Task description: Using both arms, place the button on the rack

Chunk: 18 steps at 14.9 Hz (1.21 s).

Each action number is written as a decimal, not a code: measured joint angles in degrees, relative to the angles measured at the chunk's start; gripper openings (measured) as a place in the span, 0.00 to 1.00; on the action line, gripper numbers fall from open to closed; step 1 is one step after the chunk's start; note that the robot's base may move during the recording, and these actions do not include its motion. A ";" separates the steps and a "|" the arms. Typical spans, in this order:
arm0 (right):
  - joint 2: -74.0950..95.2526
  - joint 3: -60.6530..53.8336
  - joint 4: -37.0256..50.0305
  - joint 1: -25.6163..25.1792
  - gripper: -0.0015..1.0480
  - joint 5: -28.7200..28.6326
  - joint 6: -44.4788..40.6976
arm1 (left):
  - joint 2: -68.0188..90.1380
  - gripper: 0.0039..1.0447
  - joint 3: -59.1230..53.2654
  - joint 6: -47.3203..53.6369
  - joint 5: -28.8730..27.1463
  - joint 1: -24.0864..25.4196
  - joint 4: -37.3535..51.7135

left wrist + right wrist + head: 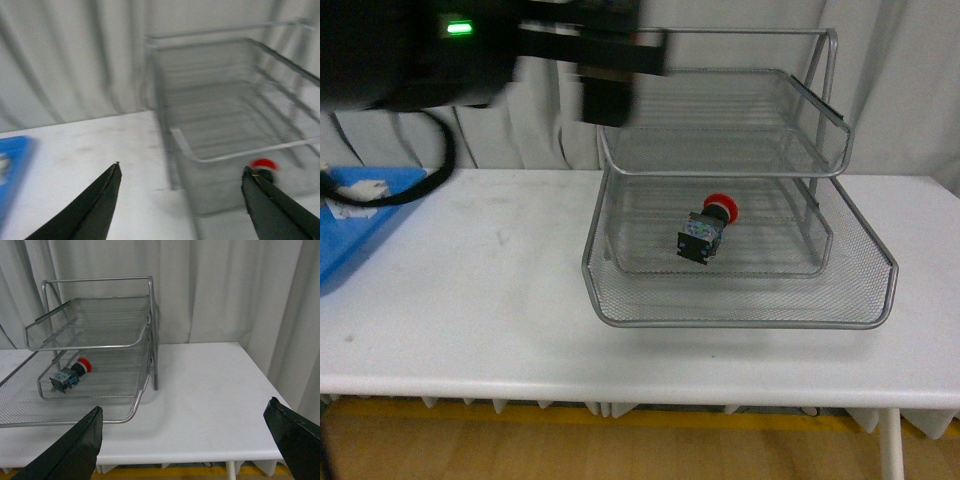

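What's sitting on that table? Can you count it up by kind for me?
Rack: 1
Button: 1, lying in the rack
Blue tray: 1
White part: 1, in the blue tray
Total: 4

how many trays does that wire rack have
2. The top tray sits highest in the frame. The bottom tray below it holds the button. The bottom tray is slid out toward the table's front edge. None seems hidden.
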 joint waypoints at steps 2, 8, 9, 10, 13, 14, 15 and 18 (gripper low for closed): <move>0.00 0.00 -0.07 0.00 0.94 0.04 0.00 | -6.38 0.60 -8.31 -0.28 -0.90 5.03 7.06; 0.00 0.00 0.00 0.00 0.94 -0.02 -0.02 | -33.38 0.02 -30.51 -1.09 13.75 21.20 5.81; 0.00 0.00 -0.02 0.00 0.94 -0.02 -0.02 | -35.69 0.01 -32.41 -1.11 16.90 24.30 5.05; 0.00 0.00 -0.02 0.00 0.94 -0.02 -0.02 | -37.51 0.01 -33.64 -1.16 16.94 25.97 4.52; 0.00 0.00 0.00 0.00 0.94 -0.02 -0.02 | -49.07 0.01 -39.01 -1.18 17.75 25.62 -1.62; 0.00 0.00 -0.02 0.00 0.94 -0.02 0.00 | -53.92 0.01 -40.22 -1.18 17.75 25.62 -5.22; 0.00 0.00 -0.02 0.00 0.94 -0.02 -0.02 | -55.15 0.01 -40.72 -1.18 17.77 25.62 -5.38; 0.00 0.00 -0.02 0.00 0.94 0.00 -0.02 | -59.80 0.01 -42.51 -1.18 17.75 25.62 -8.39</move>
